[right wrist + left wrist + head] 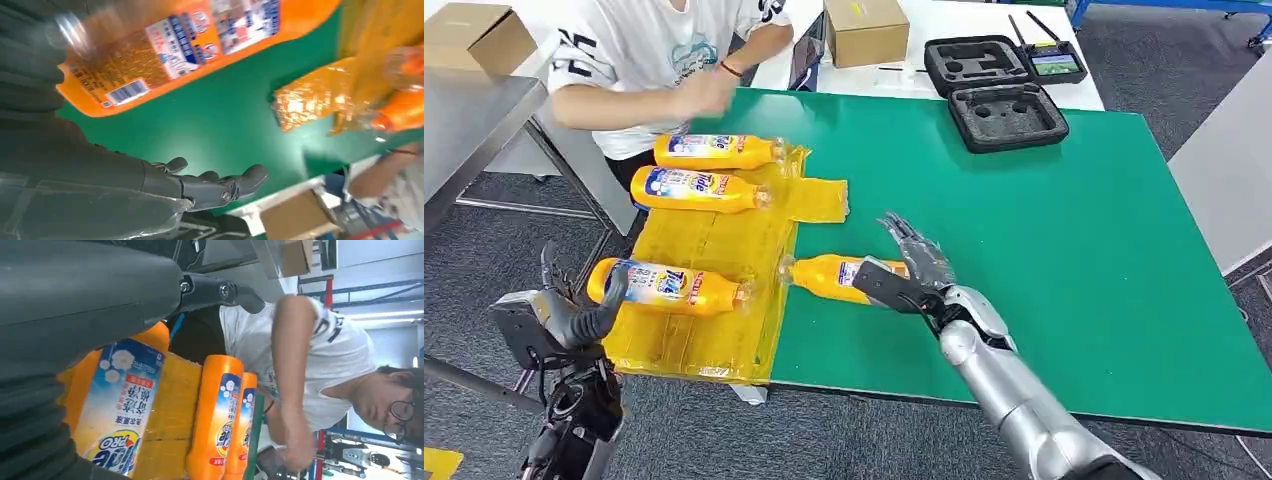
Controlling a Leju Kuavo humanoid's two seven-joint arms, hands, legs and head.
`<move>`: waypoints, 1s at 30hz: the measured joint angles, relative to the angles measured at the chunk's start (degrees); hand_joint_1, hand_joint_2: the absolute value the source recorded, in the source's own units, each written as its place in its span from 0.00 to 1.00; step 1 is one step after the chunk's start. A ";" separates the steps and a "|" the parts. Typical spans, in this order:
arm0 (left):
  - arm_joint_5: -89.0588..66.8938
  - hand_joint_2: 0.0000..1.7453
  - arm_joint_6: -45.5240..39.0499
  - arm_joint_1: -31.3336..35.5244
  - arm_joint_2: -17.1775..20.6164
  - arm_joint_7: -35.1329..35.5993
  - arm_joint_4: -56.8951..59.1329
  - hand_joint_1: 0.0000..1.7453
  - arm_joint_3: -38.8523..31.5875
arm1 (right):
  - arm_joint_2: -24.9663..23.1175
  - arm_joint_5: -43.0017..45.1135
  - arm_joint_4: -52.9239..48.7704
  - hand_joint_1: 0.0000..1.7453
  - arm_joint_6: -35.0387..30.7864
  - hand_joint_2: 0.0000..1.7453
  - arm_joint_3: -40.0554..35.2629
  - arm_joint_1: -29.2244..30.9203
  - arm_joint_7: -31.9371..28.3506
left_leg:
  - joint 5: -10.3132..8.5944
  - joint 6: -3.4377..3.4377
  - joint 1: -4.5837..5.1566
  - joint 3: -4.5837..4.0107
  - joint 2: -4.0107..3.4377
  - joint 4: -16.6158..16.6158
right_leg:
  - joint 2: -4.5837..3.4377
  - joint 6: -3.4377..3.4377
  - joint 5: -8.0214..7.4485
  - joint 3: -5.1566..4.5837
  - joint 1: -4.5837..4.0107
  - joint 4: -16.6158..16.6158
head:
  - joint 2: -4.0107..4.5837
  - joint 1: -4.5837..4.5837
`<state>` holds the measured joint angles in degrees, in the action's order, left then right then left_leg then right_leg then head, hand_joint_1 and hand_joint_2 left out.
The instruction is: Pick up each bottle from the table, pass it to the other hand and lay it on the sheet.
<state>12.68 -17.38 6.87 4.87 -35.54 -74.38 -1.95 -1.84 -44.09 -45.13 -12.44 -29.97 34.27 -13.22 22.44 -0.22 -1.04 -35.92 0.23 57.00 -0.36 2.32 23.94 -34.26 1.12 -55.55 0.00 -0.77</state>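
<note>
Right hand (914, 262) sits over the base end of the fourth bottle (839, 277), which lies on the green table (1044, 230) just beside the yellow sheet (724, 250). Its fingers are spread wide and the right wrist view shows no closure on the bottle. Left hand (574, 315) waits off the table's near corner, fingers open and holding nothing, next to the near bottle (669, 287) on the sheet. Two further bottles (709, 170) lie at the sheet's far end, where a person (674, 60) is reaching.

Risks, as judged: the bottle is round and lying flat, so an off-centre grasp could roll it against the sheet's edge. The person's hand close to the sheet could obstruct placement. A loose hold could fail at handover.
</note>
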 measured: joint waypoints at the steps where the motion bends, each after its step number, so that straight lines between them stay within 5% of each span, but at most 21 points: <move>1: 0.00 1.00 0.02 -0.07 0.00 0.06 -0.13 0.00 0.00 | 0.07 0.13 0.95 0.00 0.84 1.00 -0.02 0.45 0.00 | 0.00 0.00 0.00 0.00 0.00 0.00 | 0.00 0.00 0.00 0.00 0.00 0.00 | 0.00 0.04; 30: -0.94 1.00 0.57 1.23 -0.68 1.84 2.45 0.00 0.55 | -2.25 -1.60 17.13 0.00 9.79 1.00 -5.53 7.48 3.08 | 0.00 0.00 0.00 0.17 -0.01 0.00 | -0.02 0.00 0.00 0.11 0.00 0.01 | 0.00 0.02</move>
<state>11.74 -16.81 8.10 4.20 -33.70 -71.93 -1.40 -4.09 -45.68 -28.00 -2.64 -35.49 41.75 -10.14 22.43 -0.23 -1.04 -35.75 0.22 57.00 -0.38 2.32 23.94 -34.16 1.12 -55.54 0.00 -0.74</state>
